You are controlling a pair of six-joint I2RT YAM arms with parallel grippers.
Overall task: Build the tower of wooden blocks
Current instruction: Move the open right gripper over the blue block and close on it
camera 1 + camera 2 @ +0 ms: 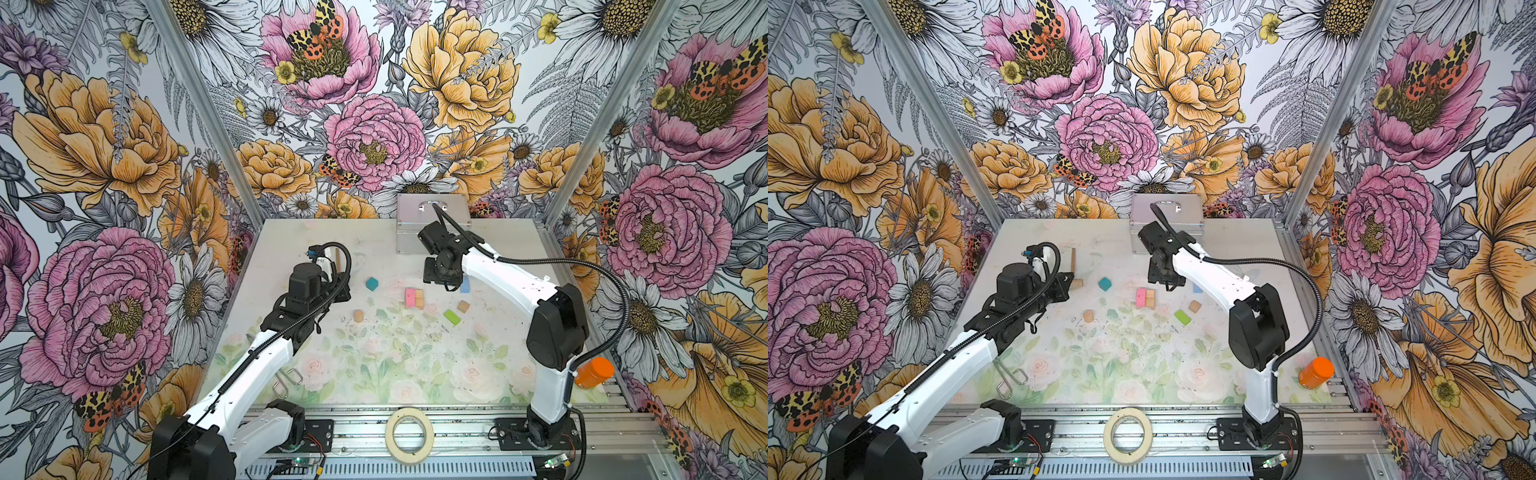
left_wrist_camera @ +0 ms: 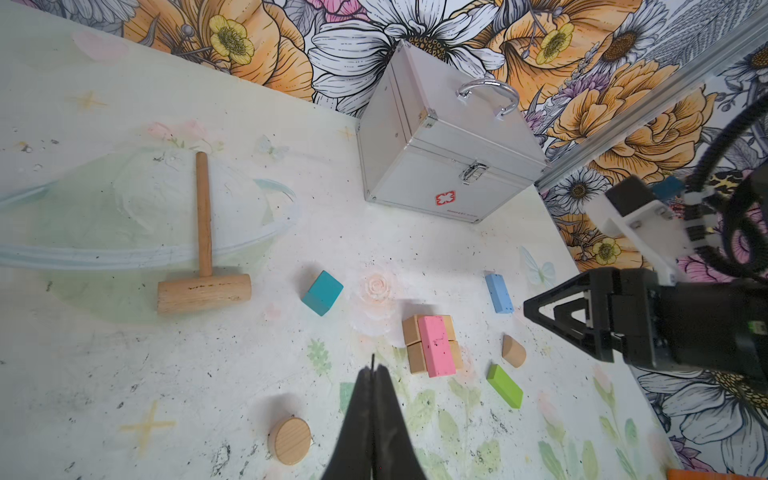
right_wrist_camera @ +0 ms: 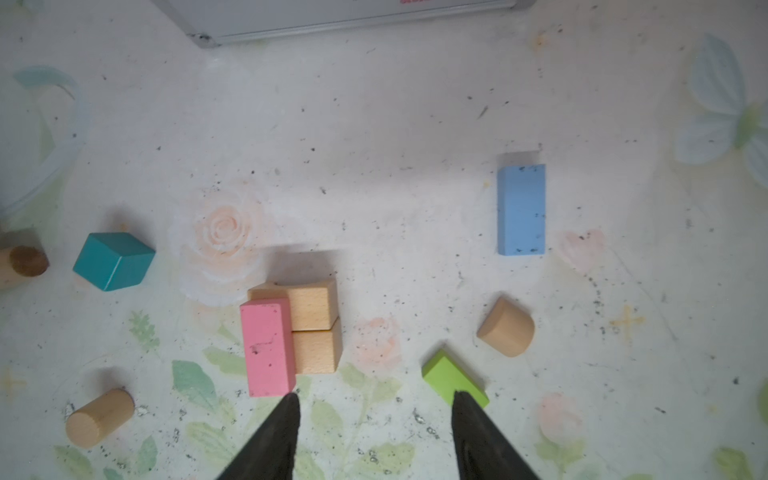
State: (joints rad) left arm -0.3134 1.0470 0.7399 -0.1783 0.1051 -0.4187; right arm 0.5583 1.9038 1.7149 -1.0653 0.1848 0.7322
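Bright, soft, even light all round. Short pale shadows lie beyond the tan blocks [image 3: 311, 305] and the blue block [image 3: 521, 209], on the side away from the right gripper [image 3: 374, 405]. Its fingers [image 3: 274, 440] show dark and blurred, out of focus. Farther out, the silver case [image 1: 432, 232] gleams on top.

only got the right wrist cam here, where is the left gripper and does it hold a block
Observer: The left gripper is shut and empty, off to the left of the teal wooden cube.
Operator: what is the tan round thing at my frame edge
Observer: The head of a wooden mallet; its handle points toward the back wall.
Operator: anything else out of my frame
Observer: An orange bottle sits at the front right corner of the table.
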